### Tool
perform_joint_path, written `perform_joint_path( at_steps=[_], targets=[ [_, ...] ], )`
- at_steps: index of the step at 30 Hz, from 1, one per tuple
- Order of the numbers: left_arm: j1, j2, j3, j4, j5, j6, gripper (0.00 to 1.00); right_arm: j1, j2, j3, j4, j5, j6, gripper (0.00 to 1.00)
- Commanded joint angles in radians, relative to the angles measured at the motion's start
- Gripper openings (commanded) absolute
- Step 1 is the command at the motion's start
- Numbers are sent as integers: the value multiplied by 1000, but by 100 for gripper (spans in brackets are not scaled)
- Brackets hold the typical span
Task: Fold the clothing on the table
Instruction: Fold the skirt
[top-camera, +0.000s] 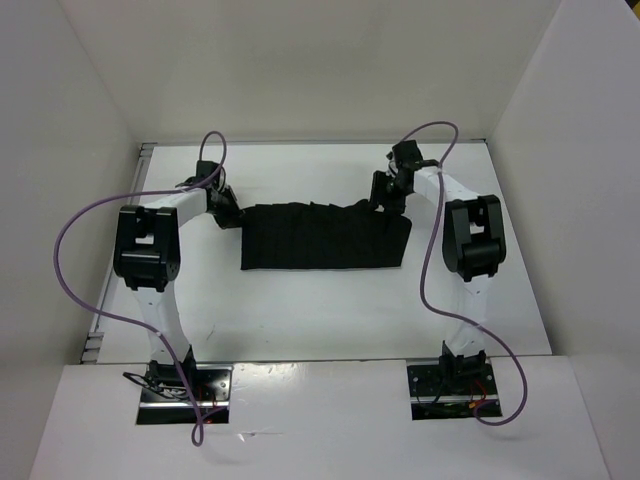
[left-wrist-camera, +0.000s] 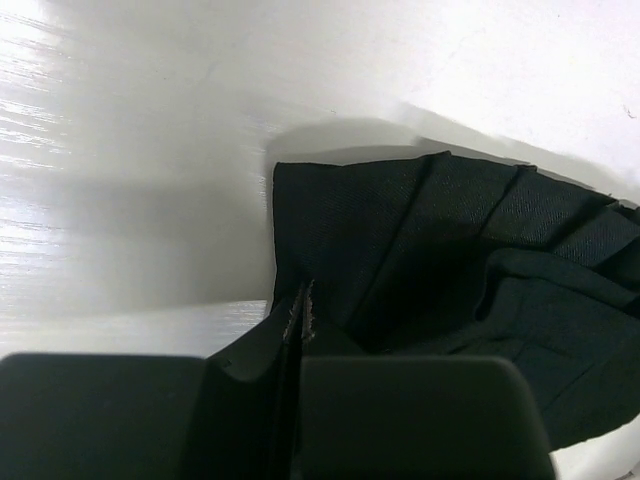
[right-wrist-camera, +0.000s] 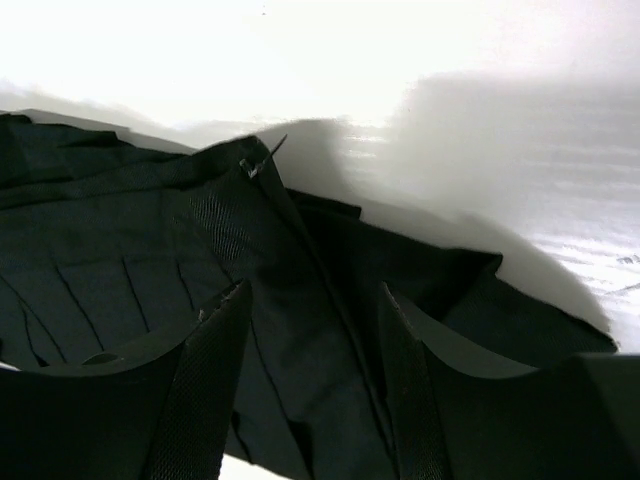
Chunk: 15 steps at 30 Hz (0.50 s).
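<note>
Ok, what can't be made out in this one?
Top view: the right jaws blend into the black clothing; contact unclear.
Left wrist view: the shut left jaws hide how much fabric edge they pinch; clothing cut off at the right edge.
Right wrist view: clothing cut off left and bottom; dark folds under the open right jaws, layers uncountable.

The clothing (top-camera: 325, 236) is matte woven cloth; the table (top-camera: 330, 310) looks smooth, perhaps glossy.

The white table (top-camera: 330, 310) bears black pleated clothing (top-camera: 320, 240) laid flat.
</note>
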Motion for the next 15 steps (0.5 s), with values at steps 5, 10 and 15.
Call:
perform_joint_path(
  at_steps=[5,10,15],
  targets=[
    [-19,39,-8,3,-36,23,0,15,71,89,46,-82,-19,47],
    [-28,39,-8,-9,-56,23,0,24,52,100,46,-108,-9,0],
    [-28,26,-35,-21,-56,32,0,34,-135,-11,37,-5,92,0]
  ],
)
